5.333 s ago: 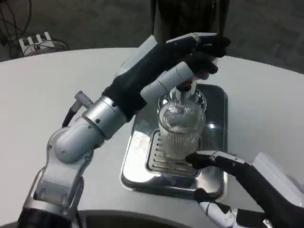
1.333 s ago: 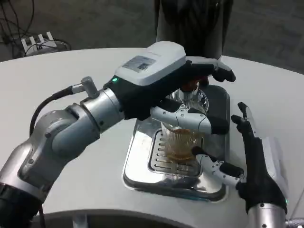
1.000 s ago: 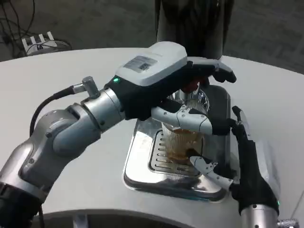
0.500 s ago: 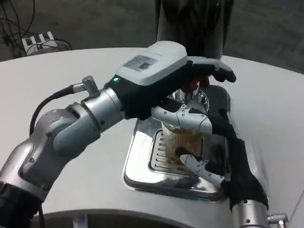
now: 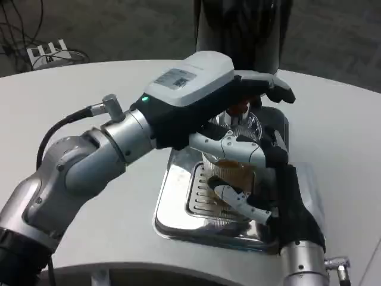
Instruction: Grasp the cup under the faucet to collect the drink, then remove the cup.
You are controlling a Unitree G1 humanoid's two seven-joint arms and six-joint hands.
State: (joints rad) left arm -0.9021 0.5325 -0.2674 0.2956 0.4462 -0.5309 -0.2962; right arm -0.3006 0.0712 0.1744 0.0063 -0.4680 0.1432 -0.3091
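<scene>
The cup [image 5: 231, 174], a ribbed clear glass with brown drink in it, stood on the slotted grate of a shiny metal drip tray [image 5: 172, 205] near the middle of the white table [image 5: 71, 101]. It sat directly below the faucet [image 5: 238, 113], whose red-tipped spout and chrome collar showed just above the cup's rim. Behind the tray, at the far edge of the table, rose the dark body of the dispenser [image 5: 238, 30].

The left hand [image 5: 226, 113] reached in from the left, its silver forearm crossing the near-left part of the table and its white back with a label facing up. Its upper fingers lay stretched out to the right over the top of the faucet, while a lower white and black finger [image 5: 232, 149] curved across the near side of the cup at rim height. It appeared to rest on the faucet rather than clasp anything; whether it actually pressed the tap could not be told.

The right hand [image 5: 268, 190] came up from the near right edge, its dark palm standing just right of the cup. Its white thumb [image 5: 238, 202] lay across the near side of the cup low down, and its black fingers reached up along the cup's right and far side, so the hand was open around the cup, not yet gripping it. The cup's base was still down on the grate, upright.

A white power strip [image 5: 44, 50] with cables lay on the floor at the far left, beyond the table.
</scene>
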